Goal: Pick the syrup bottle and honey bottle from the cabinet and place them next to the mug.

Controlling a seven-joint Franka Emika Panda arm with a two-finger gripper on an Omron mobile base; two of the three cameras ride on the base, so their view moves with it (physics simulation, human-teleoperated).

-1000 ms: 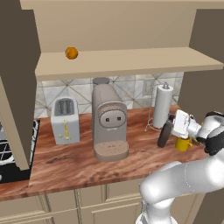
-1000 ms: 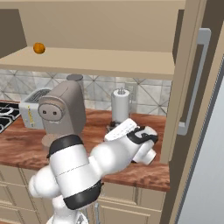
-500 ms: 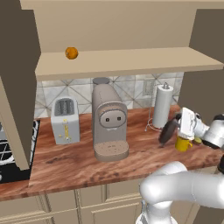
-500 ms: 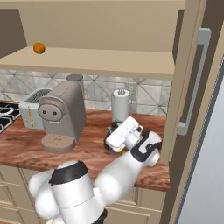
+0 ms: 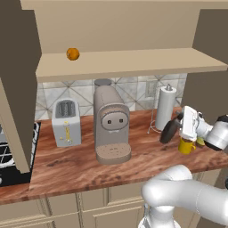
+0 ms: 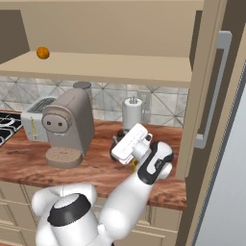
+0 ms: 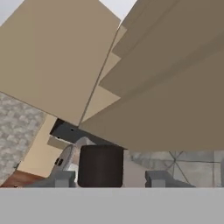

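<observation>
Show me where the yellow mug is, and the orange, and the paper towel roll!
yellow mug [image 5: 187, 145], left base view, on its side wall.
orange [image 5: 72, 54], left base view, on the fruit's middle, up on the shelf.
paper towel roll [image 5: 165, 108], left base view, on the white roll's side.

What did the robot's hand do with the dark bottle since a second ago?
The gripper kept its hold on the syrup bottle and tipped it further over, its hand swinging a little to the right beside the mug. The orange on the cabinet shelf, the coffee machine, toaster and paper towel roll stayed put.
</observation>
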